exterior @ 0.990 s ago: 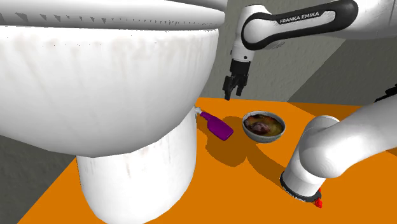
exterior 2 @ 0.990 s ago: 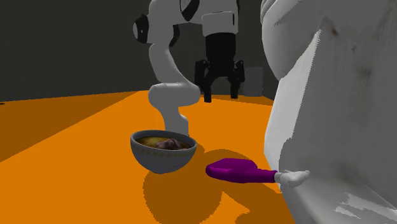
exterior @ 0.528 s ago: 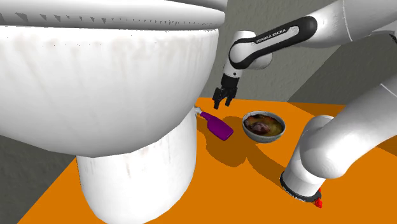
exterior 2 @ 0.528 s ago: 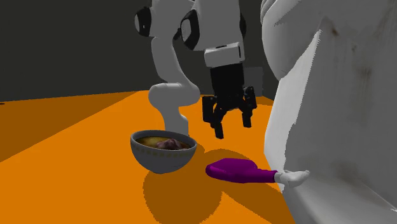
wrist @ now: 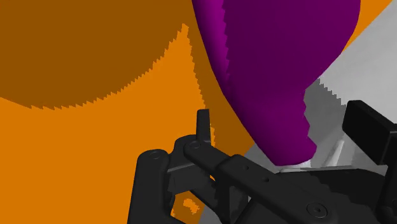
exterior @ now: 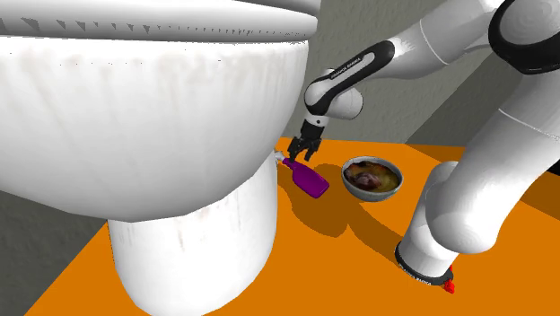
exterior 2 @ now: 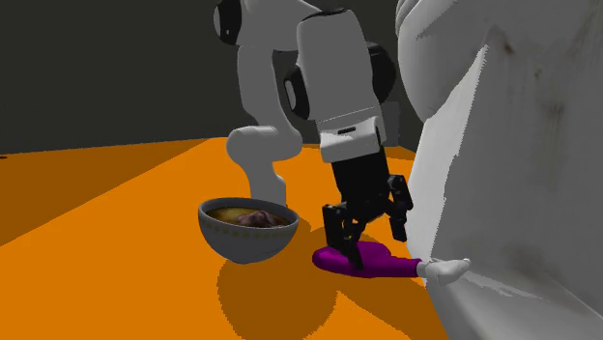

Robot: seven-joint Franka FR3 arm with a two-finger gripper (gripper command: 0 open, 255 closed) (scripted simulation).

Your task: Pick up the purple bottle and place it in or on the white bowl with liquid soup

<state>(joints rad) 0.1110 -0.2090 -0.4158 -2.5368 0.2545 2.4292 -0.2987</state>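
Observation:
A purple bottle (exterior: pixel 311 181) with a white cap (exterior: pixel 282 160) lies on its side on the orange surface (exterior: pixel 359 260). Its cap end rests against the base of a big white pedestal. The bottle (exterior 2: pixel 359 259) lies just beside the grey bowl (exterior 2: pixel 246 232) of brown soup. My gripper (exterior 2: pixel 374 238) hovers low over the bottle, open, one finger on each side of it. In the wrist view the purple body (wrist: pixel 273 70) runs between the spread fingers (wrist: pixel 202 127), which do not clasp it. The bowl (exterior: pixel 371 178) stands to the shoulder view's right of the bottle.
A huge white pedestal object (exterior: pixel 153 135) takes up the shoulder view's left and stands tight against the bottle's cap (exterior 2: pixel 445 271). My arm's own base column (exterior: pixel 440 233) rises at the shoulder view's lower right. Grey walls stand behind the orange surface.
The gripper has come down from well above the surface to just over the bottle, still open. Bottle and bowl have not moved.

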